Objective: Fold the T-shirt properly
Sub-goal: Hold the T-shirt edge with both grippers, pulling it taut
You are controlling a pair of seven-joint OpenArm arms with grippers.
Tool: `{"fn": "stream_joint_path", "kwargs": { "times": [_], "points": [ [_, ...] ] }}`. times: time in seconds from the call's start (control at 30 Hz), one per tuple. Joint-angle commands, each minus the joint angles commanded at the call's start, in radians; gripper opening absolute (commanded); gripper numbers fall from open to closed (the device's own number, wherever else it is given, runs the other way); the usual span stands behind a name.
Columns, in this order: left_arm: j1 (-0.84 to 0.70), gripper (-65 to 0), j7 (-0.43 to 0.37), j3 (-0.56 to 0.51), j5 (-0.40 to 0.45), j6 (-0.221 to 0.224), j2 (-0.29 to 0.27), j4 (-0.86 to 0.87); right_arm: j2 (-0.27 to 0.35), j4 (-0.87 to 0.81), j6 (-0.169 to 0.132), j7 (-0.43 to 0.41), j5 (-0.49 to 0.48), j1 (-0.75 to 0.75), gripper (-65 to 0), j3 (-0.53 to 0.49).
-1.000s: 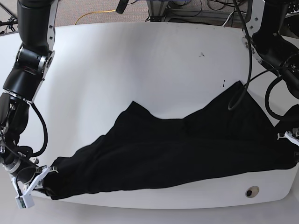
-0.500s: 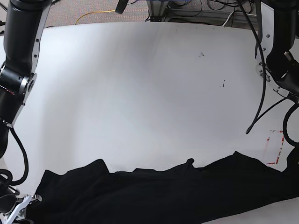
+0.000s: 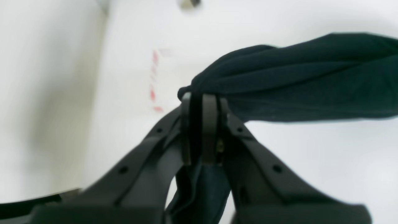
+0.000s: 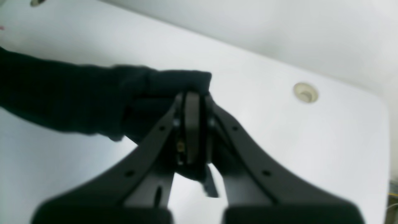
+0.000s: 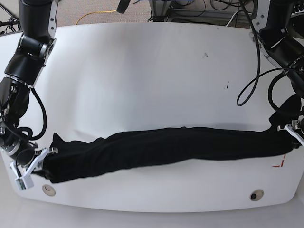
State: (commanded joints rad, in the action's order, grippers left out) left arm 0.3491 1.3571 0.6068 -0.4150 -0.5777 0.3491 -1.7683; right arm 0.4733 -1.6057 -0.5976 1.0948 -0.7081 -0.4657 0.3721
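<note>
Black cloth, soft and limp: the T-shirt [image 5: 166,147] lies bunched in a long band across the near part of the white table [image 5: 142,71]. I have the left gripper [image 3: 200,102] clamped on one end and the right gripper [image 4: 192,99] on the other. I judge it light, sagging wherever unsupported; corners or hems suit best. No containers in view.

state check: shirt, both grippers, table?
T-shirt: bunched into a long narrow band, stretched between the grippers across the near part of the table.
Left gripper: shut on one end of the shirt.
Right gripper: shut on the other end.
Table: white, a few small dark marks.
</note>
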Motion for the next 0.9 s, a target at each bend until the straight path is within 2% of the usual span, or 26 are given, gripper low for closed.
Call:
{"fn": "stream_joint_path", "kwargs": {
  "times": [0.07,0.13,0.27,0.57,0.73,0.8,0.9],
  "points": [
    [-0.054,-63.2,0.0,0.0,0.0,-0.005,0.002,-0.005,-0.018,-0.018,0.0,0.0,-0.006,0.061,-65.0,0.02],
    [-0.109,-63.2,0.0,0.005,0.002,-0.037,0.003,-0.006,-0.034,-0.054,0.0,0.0,-0.003,0.138,-65.0,0.046],
    [-0.218,-63.3,-0.003,0.006,0.008,-0.115,0.04,0.0,-0.081,-0.101,0.0,-0.002,-0.003,0.278,-65.0,0.081],
    [-0.44,-63.3,-0.003,0.077,0.009,-0.12,0.043,0.0,-0.12,-0.149,0.0,-0.063,-0.005,0.549,-65.0,0.084],
    [-0.525,-63.1,-0.025,0.071,0.009,-0.12,0.043,-0.006,-0.123,-0.149,0.0,-0.109,-0.006,0.66,-65.0,0.084],
    [-0.559,-59.6,-0.054,0.068,0.009,-0.12,0.044,-0.003,-0.123,-0.149,0.0,-0.129,-0.006,0.697,-65.0,0.084],
    [-0.582,-47.9,-0.071,0.052,0.009,-0.12,0.057,-0.002,-0.123,-0.149,-0.002,-0.146,-0.006,0.732,-65.0,0.084]
  ]
}}
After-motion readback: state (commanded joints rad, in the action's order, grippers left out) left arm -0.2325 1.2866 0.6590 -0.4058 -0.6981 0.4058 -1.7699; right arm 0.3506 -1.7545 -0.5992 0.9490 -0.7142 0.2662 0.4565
